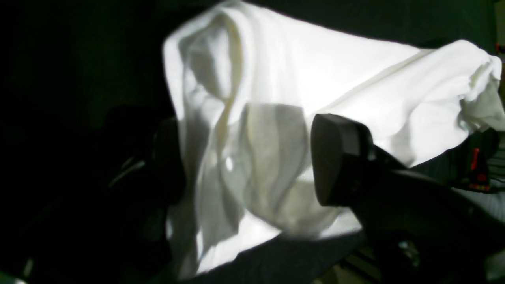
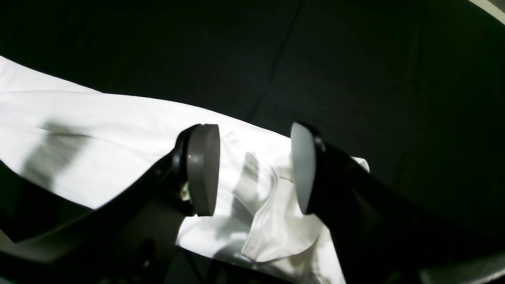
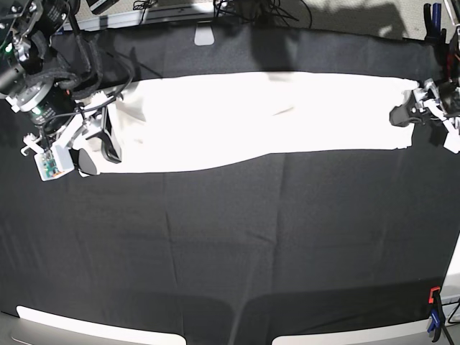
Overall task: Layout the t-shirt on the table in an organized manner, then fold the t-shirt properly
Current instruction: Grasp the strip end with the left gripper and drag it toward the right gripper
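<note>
The t-shirt [image 3: 266, 118] lies as a long white band across the far half of the table [image 3: 230, 244], plain side up. My right gripper [image 3: 100, 147] is over the band's left end. In the right wrist view the right gripper [image 2: 252, 169] is open, its grey pads [image 2: 203, 169] astride a folded corner of the t-shirt [image 2: 276, 221]. My left gripper [image 3: 406, 115] is at the band's right end. In the left wrist view the left gripper [image 1: 246, 157] stands part open, with rumpled folds of the t-shirt [image 1: 307, 71] lying loose between its fingers [image 1: 339, 157].
A red and blue clamp [image 3: 433, 298] sits at the table's front right corner, and another clamp [image 3: 431, 18] at the back right. Cables and gear run along the back edge [image 3: 237, 11]. A pale strip [image 3: 72, 323] borders the front edge.
</note>
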You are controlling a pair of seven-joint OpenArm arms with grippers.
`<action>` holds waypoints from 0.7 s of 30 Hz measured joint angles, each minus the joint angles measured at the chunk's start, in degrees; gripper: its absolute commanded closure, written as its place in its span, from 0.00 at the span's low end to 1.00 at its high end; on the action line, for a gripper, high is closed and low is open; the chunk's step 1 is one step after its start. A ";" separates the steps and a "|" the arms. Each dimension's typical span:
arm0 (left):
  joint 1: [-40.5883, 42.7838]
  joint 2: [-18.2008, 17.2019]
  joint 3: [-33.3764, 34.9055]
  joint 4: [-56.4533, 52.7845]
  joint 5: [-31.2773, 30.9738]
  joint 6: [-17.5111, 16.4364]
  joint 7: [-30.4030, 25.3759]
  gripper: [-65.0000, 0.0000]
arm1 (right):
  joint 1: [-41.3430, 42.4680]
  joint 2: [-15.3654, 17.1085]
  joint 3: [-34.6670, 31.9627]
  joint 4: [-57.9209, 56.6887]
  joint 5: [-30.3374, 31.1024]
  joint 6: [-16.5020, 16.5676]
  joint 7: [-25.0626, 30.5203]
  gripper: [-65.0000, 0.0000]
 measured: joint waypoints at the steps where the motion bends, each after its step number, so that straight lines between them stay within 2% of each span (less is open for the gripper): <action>1: 0.00 0.33 0.00 0.00 -0.07 0.00 0.61 0.32 | 0.00 0.00 0.00 0.00 0.00 0.00 0.00 0.56; 6: -0.04 0.68 0.00 0.02 -1.05 -0.39 4.92 0.32 | 0.00 0.02 0.00 0.00 0.00 0.00 -0.02 0.56; 9: 0.04 0.59 -0.02 0.07 -4.37 -0.39 8.52 0.32 | 0.00 0.02 0.00 0.00 0.00 0.00 -0.02 0.56; 11: 0.20 0.74 0.00 0.07 -5.64 -0.39 8.46 0.33 | 0.00 0.00 0.00 0.00 0.00 0.00 0.00 0.56; 13: 0.31 0.83 0.00 0.07 -5.99 -0.39 8.46 0.43 | 0.00 0.02 0.02 0.00 0.00 0.00 0.00 0.56; 14: 0.33 0.85 0.00 0.07 -5.95 -0.39 8.48 0.52 | 0.00 0.00 0.00 0.00 0.00 0.00 -0.02 0.56; 15: 0.35 0.85 0.02 0.07 -5.90 -0.37 8.50 0.63 | 0.00 0.02 0.00 0.00 0.00 0.00 -0.02 0.56; 17: 0.42 0.87 0.04 0.02 -4.92 0.04 8.07 0.92 | 0.00 0.02 0.00 0.00 0.00 0.00 0.00 0.56; 18: 0.68 0.87 0.09 -0.02 -4.68 0.02 6.03 1.00 | 0.00 0.00 0.00 0.00 0.00 0.00 -0.02 0.56; 21: 0.79 0.87 0.11 -0.07 1.49 0.02 -2.08 1.00 | 0.00 0.02 0.00 0.00 0.00 0.00 0.00 0.56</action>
